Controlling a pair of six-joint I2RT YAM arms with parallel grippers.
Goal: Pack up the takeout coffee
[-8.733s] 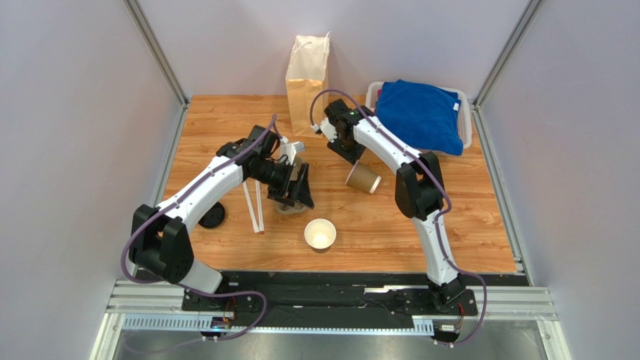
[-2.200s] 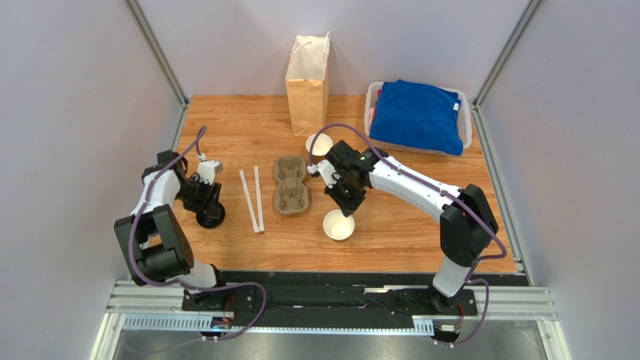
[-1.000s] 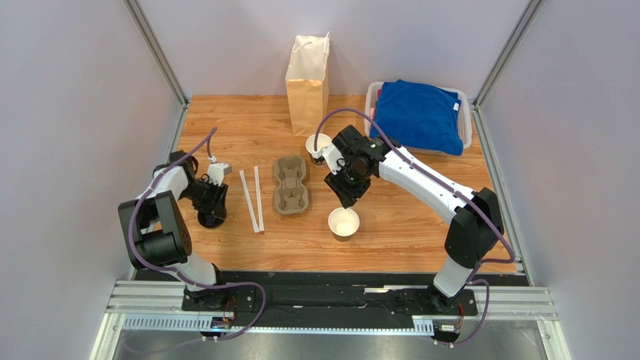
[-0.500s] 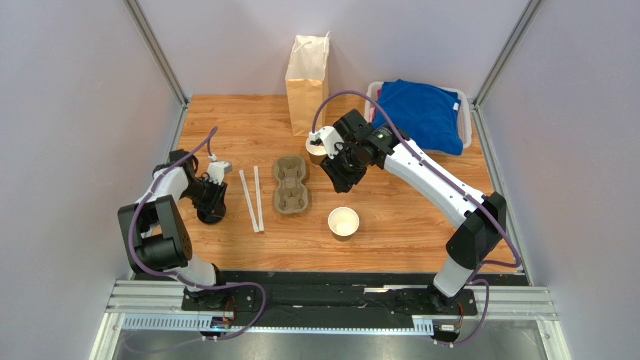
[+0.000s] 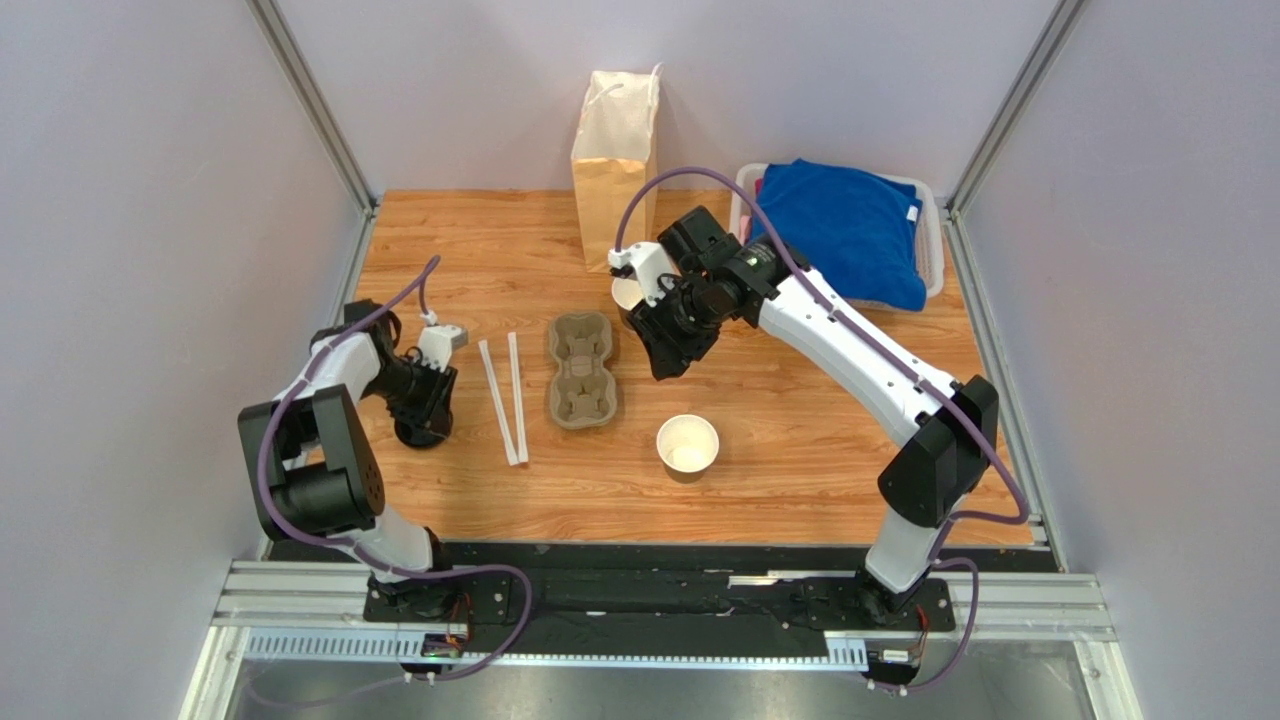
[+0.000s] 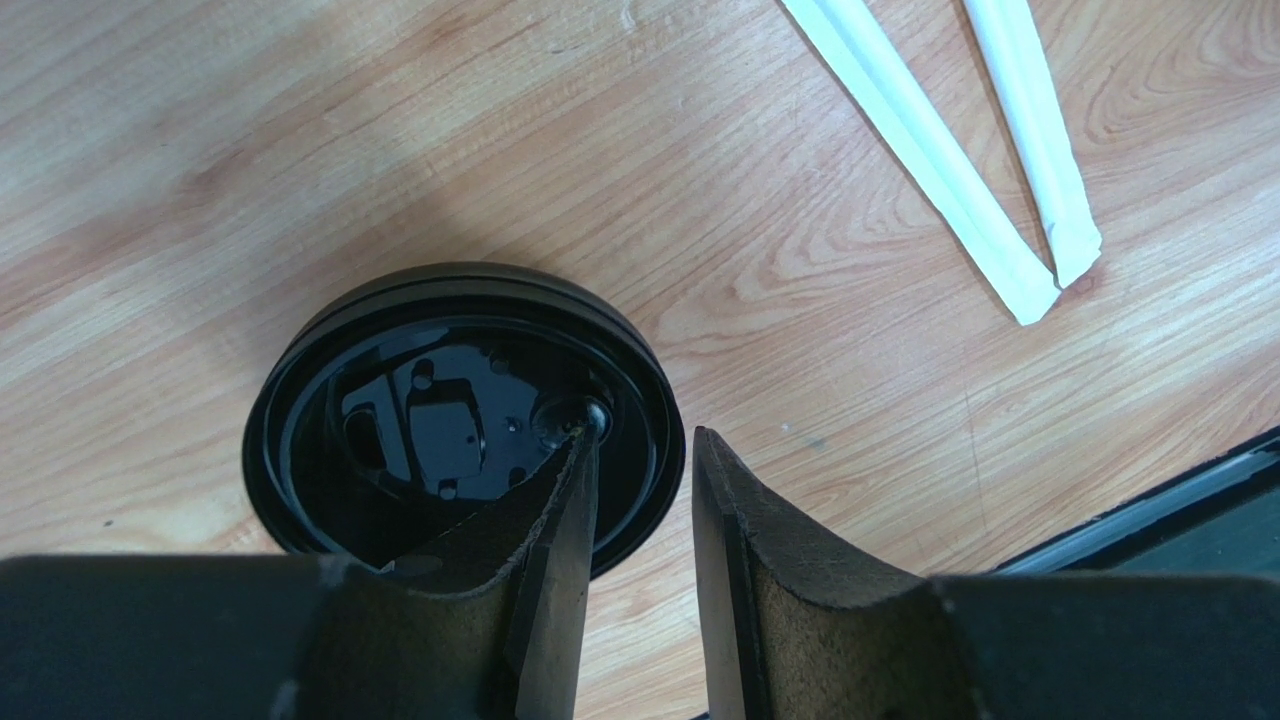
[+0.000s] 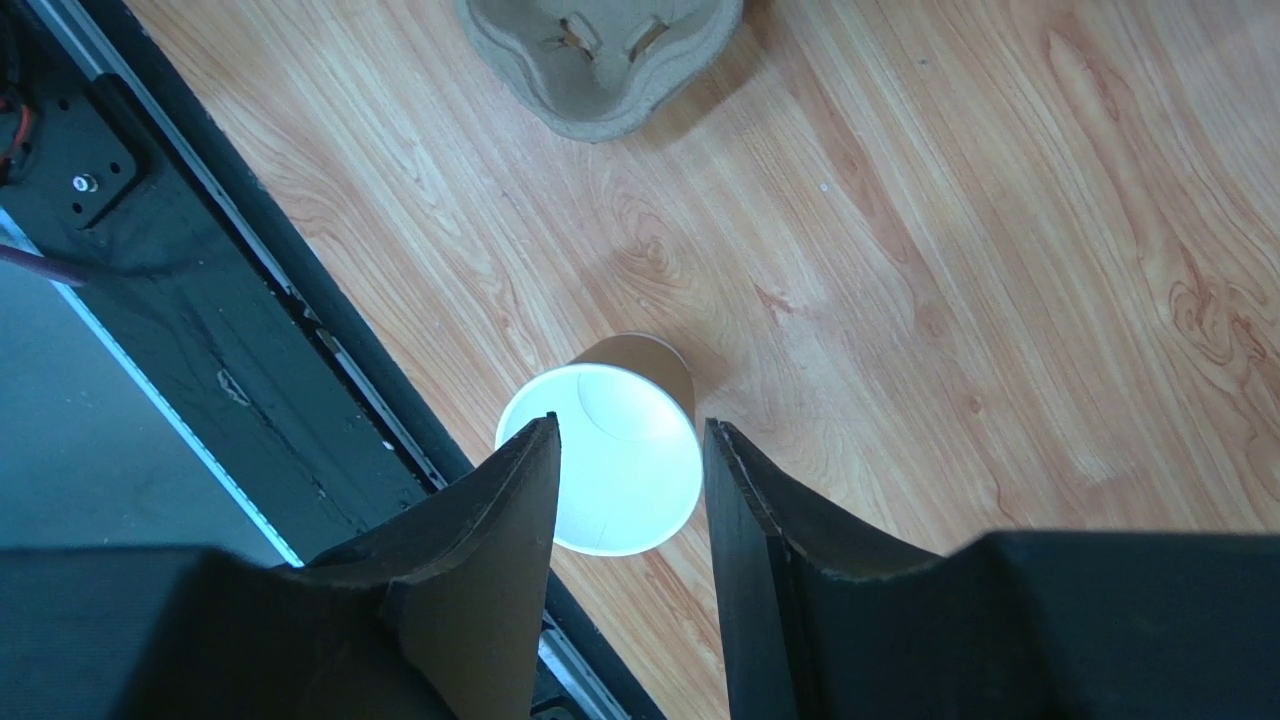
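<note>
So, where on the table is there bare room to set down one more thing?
Bare wood of the table lies at the back left, between the paper bag and the left edge, and at the near right, from the open cup to the right arm. The middle left is crowded: black lid, straws and cup carrier lie side by side.

wooden table (image 5: 842, 435) | paper bag (image 5: 615, 150) | cup carrier (image 5: 582, 368) | straws (image 5: 501, 402) | black lid (image 6: 451, 428) | open cup (image 5: 687, 444) | bin (image 5: 938, 248)

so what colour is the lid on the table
The lid is black, clearest in the left wrist view.
</note>
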